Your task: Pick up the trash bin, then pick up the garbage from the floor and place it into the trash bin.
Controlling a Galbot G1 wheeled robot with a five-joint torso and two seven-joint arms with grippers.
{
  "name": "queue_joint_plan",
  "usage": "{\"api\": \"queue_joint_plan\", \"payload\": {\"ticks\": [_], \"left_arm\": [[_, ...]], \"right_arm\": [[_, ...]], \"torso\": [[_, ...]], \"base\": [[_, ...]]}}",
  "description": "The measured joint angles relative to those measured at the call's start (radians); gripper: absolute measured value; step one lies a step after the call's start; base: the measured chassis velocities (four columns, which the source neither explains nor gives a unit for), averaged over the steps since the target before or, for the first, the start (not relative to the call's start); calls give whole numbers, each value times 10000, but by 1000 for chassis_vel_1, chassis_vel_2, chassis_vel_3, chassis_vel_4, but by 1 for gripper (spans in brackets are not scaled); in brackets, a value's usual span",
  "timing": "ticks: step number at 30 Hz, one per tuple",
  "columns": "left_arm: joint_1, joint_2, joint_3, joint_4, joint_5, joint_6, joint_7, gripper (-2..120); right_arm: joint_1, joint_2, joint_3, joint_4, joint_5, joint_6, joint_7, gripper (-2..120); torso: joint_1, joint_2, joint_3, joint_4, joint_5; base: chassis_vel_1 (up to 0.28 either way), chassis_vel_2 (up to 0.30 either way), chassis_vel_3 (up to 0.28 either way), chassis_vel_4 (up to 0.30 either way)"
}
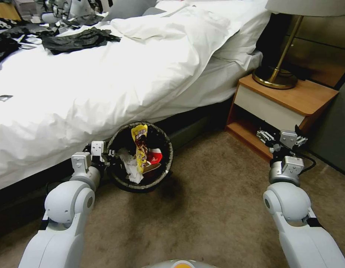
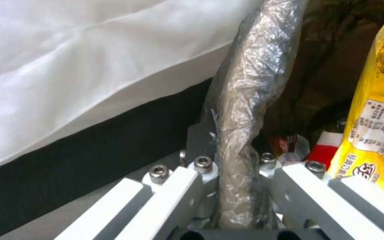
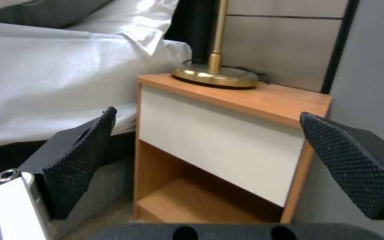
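The trash bin (image 1: 170, 149), lined with a dark bag, is beside the bed, its mouth tipped toward me. My left gripper (image 1: 105, 152) is shut on its near-left rim; in the left wrist view the bag-wrapped bin rim (image 2: 250, 83) runs between that gripper's (image 2: 238, 173) fingers. Garbage lies inside: a yellow snack wrapper (image 1: 140, 147) (image 2: 378, 110), a red-and-white cup (image 1: 154, 155) (image 2: 325, 151) and crumpled white tissue (image 1: 129, 165). My right gripper (image 1: 280, 139) (image 3: 208, 115) hangs open and holds nothing in front of the nightstand. The beige carpet floor (image 1: 217, 193) around the bin shows no litter.
The bed (image 1: 105, 82) with its white duvet overhangs the bin on the far side; dark clothes (image 1: 75, 40) lie on it. A wooden nightstand (image 1: 287, 100) (image 3: 227, 140) with a brass lamp (image 1: 276, 76) (image 3: 214, 75) stands right. A cable (image 1: 310, 158) runs by the right wrist.
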Motion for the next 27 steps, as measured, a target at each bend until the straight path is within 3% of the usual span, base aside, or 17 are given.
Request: {"api": "queue_joint_plan", "payload": {"ticks": [16,27], "left_arm": [[12,-11,-6,31,-3,2,-17,0],[830,-74,-125,-822,18,-5,-215,0]], "right_arm": [[54,-29,-69,-63,-4,0,14,100],[43,-14,-55,-94,-13,11,19,100]], "torso": [[0,0,0,2,-1],[0,0,0,3,2]], "base": [[6,10,8,6],[2,4,5,4]]}}
